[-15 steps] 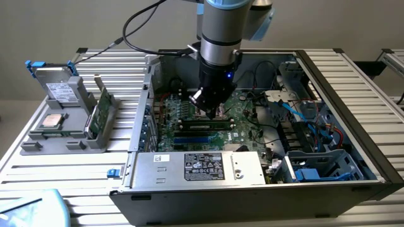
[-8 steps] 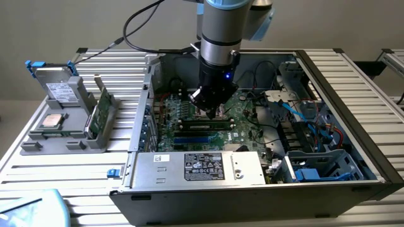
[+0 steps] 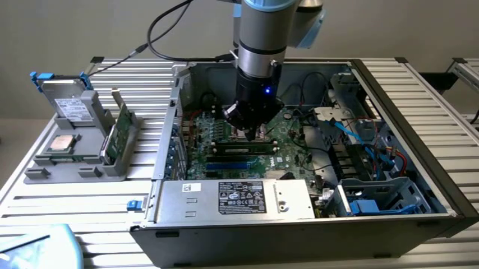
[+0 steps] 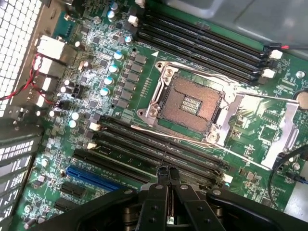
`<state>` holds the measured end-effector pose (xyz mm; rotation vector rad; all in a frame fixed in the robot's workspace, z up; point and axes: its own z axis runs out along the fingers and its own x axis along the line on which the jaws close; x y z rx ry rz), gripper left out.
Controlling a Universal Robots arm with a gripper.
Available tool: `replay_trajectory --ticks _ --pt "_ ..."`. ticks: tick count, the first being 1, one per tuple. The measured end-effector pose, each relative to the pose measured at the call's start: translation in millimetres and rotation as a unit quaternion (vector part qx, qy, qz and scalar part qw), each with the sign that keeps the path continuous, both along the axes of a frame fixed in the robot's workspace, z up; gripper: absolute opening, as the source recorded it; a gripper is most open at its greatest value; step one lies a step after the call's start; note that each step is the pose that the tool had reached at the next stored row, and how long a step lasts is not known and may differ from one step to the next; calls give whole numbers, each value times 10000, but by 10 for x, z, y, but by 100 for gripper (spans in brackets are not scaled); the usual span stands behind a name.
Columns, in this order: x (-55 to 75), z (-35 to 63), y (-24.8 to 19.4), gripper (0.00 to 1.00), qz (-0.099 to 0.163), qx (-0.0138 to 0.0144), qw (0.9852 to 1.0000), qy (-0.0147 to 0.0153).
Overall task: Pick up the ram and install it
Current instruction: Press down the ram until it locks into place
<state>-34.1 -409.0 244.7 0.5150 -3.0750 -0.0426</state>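
1. Gripper [image 4: 167,174]: fingers clenched together, empty, hovering just above the long black memory slots [image 4: 159,151] on the motherboard [image 4: 115,72].
2. Ram [image 3: 241,149]: seated flat in a slot beside the open processor socket [image 4: 190,103].
3. Computer case [image 3: 419,106]: lying open on the slatted table [image 3: 67,202].

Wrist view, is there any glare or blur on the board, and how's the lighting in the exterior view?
Wrist view: bright glare on the open socket's metal frame and a washed-out grille; the shut gripper is dark and soft against the board. Exterior view: even, soft light, the case interior shaded under the arm, a blue light glowing on the wrist.
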Motion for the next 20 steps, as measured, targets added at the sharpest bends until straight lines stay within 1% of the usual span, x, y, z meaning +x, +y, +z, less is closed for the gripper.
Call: replay_trajectory --ticks 3,5,7,10,14,17,20 --pt "0 0 0 11 -218 0 9998 0" --pt "0 0 0 11 -366 0 9993 0" --pt "0 0 0 11 -512 0 9987 0" --pt "0 0 0 11 -729 0 9973 0" --pt "0 0 0 11 -1021 0 9948 0" --pt "0 0 0 11 -1242 0 9923 0" --pt "0 0 0 11 -1461 0 9893 0"
